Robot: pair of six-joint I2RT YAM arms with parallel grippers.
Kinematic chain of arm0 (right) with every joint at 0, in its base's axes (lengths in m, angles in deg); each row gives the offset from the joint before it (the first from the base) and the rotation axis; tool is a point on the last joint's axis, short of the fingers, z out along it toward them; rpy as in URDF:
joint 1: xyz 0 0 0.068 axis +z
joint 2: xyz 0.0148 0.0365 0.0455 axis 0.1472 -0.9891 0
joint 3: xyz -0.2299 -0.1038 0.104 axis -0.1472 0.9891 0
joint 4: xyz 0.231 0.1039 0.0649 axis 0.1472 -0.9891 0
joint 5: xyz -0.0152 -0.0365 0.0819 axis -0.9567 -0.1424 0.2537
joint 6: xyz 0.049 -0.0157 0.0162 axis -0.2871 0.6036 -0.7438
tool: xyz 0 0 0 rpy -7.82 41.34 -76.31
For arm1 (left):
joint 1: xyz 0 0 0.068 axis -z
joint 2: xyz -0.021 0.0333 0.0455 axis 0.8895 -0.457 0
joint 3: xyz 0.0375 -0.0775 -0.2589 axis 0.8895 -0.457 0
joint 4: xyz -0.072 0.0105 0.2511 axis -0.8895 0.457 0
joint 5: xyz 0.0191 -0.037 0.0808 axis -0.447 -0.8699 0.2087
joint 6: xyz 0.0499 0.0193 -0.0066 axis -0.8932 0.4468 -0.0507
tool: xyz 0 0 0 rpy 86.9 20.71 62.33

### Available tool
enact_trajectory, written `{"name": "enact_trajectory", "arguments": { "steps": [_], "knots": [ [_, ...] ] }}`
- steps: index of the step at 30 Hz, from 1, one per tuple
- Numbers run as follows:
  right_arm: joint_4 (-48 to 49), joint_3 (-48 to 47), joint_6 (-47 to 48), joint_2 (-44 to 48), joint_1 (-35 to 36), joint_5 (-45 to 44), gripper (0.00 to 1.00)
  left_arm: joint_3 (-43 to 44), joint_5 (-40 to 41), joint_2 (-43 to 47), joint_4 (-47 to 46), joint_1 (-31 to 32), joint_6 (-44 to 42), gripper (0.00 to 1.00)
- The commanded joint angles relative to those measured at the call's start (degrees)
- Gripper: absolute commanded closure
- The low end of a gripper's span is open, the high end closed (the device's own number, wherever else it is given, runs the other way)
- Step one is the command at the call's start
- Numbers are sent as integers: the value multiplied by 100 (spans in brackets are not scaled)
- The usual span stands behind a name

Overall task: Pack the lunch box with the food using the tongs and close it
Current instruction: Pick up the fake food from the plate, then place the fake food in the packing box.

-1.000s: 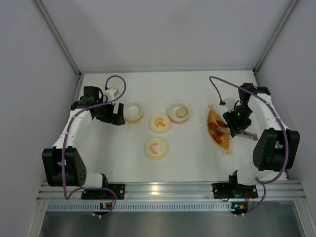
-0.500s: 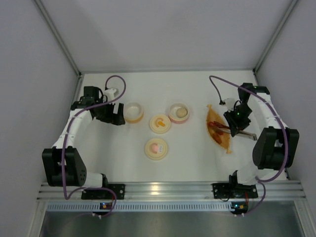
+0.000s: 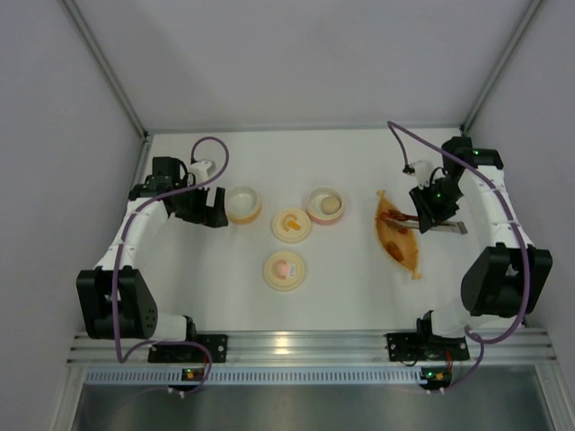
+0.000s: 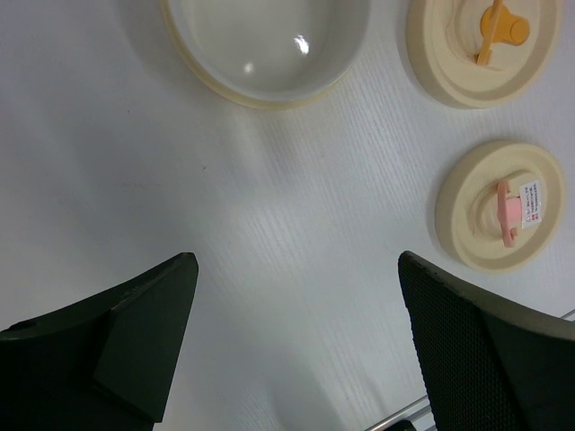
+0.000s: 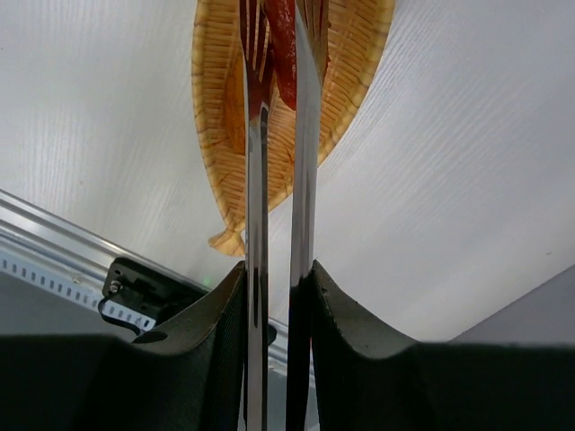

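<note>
My right gripper point(image 3: 433, 214) point(image 5: 278, 269) is shut on the grey metal tongs point(image 3: 452, 228) point(image 5: 305, 162), pressing their two arms close together. The tong tips pinch a red-orange sausage point(image 5: 284, 54) point(image 3: 396, 221) over the orange boat-shaped tray point(image 3: 402, 247) point(image 5: 359, 72). I cannot tell whether the sausage is clear of the tray. A cream-white ball point(image 3: 330, 206) lies in the pink round container point(image 3: 314, 214). My left gripper point(image 3: 203, 209) point(image 4: 295, 262) stands open over bare table, just left of an empty yellow-rimmed bowl point(image 3: 243, 204) point(image 4: 269, 54).
Two cream lids lie mid-table: one with an orange handle point(image 3: 291, 224) point(image 4: 485, 40), one with a pink handle point(image 3: 285, 269) point(image 4: 501, 215). Grey walls close in the table on three sides. The aluminium rail point(image 3: 305, 341) runs along the near edge.
The right gripper squeezed the tongs' arms together and moved a little toward the back wall, with the sausage between the tips. The left arm has not moved.
</note>
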Motion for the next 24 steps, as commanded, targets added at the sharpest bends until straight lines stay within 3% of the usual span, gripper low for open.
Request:
{"name": "enact_trajectory", "arguments": {
  "steps": [1, 8, 18, 24],
  "knots": [
    [-1013, -363, 62, 330, -14, 341, 100, 169, -143, -31, -211, -1, 134, 2],
    [-1013, -1135, -43, 76, 275, 1193, 100, 327, -249, 75, -282, -28, 398, 2],
    [-574, -3822, -1010, -1672, 2235, 1634, 100, 925, -1251, -373, -18, -853, 820, 2],
    [58, -4659, -1282, -2613, 2903, 2054, 100, 952, -1453, -584, 9, -1232, 855, 2]
  ]
}}
